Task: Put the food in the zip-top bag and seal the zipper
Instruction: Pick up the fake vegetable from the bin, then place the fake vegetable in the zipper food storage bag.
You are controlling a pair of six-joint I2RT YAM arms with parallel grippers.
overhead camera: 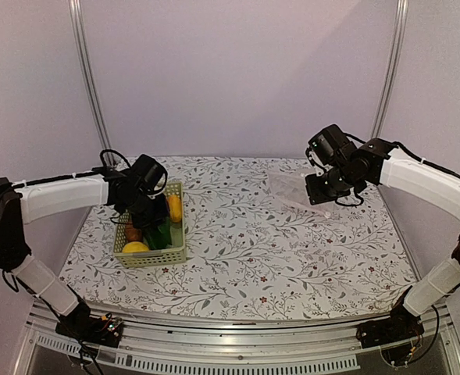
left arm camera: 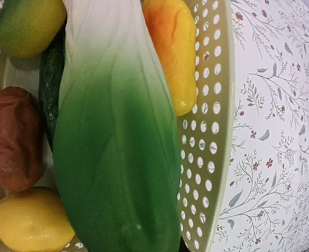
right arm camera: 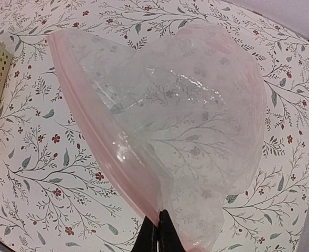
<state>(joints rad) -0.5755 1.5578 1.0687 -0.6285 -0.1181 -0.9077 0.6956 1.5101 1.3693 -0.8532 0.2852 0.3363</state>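
The top view has the left gripper [overhead camera: 147, 209] dipped down into the basket [overhead camera: 175, 256] on the left side of the table [overhead camera: 245, 258]. From up there the wrist hides its jaws, so whether it's clamped on anything is a can't-tell. Its own wrist cam doesn't settle it either, since the fingers are out of shot. That cam does show the food up close, though, which the overhead mostly blurs. A big green-and-white vegetable [left arm camera: 117, 157] sits right under the hand and fills most of the view. An orange piece [left arm camera: 170, 52] lies against the basket wall on one side of it. A dark green cucumber [left arm camera: 50, 84] is tucked beneath it on the other side. Past that there's a reddish-brown piece [left arm camera: 12, 139], a lemon [left arm camera: 31, 220] and a yellow-green piece [left arm camera: 28, 26]. Over on the other side, the right gripper [right arm camera: 158, 223] is well apart from the basket. From above, all anyone can tell is that it's at the edge of the zip-top bag [overhead camera: 292, 187], which reads as a pale smudge. The right wrist cam is way clearer: the fingers are pinched tight together on the bag's edge, right at the near end of the zipper [right arm camera: 91, 121]. The pinkish strip runs away from the fingertips, and the clear crinkly bag billows out ahead of the hand, with the floral cloth showing through it.
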